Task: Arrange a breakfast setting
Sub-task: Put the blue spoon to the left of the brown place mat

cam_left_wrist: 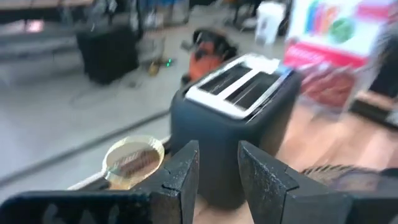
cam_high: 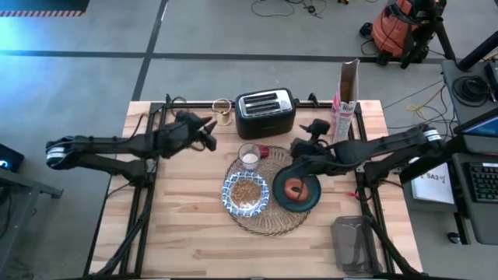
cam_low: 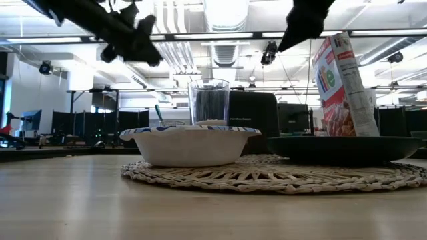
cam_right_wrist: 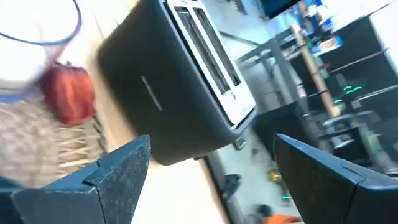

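A round woven straw placemat (cam_high: 268,225) lies on the wooden table. On it stand a blue-and-white bowl (cam_high: 230,187) holding cereal, a dark teal plate (cam_high: 311,201) with a brown ring-shaped pastry (cam_high: 295,189), and at its far edge a small clear glass (cam_high: 249,155) with some milk. In the low view the bowl (cam_low: 190,143), glass (cam_low: 209,100) and plate (cam_low: 347,148) rest on the mat. My left gripper (cam_high: 208,134) hovers left of the glass, empty, with a narrow gap between its fingers (cam_left_wrist: 219,177). My right gripper (cam_high: 299,146) hovers above the plate's far side, wide open and empty (cam_right_wrist: 211,168).
A black toaster (cam_high: 265,113) stands at the far edge, with a small jar (cam_high: 222,111) to its left and a cereal box (cam_high: 346,97) to its right. A small red object (cam_high: 264,151) lies beside the glass. A grey container (cam_high: 354,243) sits at the near right.
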Available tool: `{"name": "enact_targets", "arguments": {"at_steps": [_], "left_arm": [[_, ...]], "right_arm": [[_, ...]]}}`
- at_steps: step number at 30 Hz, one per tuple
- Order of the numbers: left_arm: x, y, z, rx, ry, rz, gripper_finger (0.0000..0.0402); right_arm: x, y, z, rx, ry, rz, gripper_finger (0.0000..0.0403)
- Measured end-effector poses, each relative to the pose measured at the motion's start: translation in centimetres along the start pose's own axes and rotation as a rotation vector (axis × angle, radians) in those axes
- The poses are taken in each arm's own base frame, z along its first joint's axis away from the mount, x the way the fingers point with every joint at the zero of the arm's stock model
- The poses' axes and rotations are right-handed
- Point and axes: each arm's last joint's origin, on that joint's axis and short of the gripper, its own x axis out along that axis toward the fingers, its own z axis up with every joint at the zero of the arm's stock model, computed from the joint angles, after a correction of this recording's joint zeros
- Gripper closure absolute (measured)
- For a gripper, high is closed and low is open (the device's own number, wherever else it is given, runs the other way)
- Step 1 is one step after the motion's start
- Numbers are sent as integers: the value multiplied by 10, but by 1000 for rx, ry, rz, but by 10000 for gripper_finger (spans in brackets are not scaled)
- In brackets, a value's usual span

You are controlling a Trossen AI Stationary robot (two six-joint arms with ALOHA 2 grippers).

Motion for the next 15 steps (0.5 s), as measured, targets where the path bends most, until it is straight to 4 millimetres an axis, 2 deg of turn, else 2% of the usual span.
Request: {"name": "enact_targets", "arguments": {"at_steps": [6,12,15], "left_arm": [[27,8,3,-18,140,-2,306],[36,11,0,43,292,76,306],[40,13,-3,-34,282,145,306]], "right_arm": [[-10,-10,-10,78,45,192,76],[-12,-13,-19,190,120,206,76],[-12,-14,-23,210,158,193,76]]}}
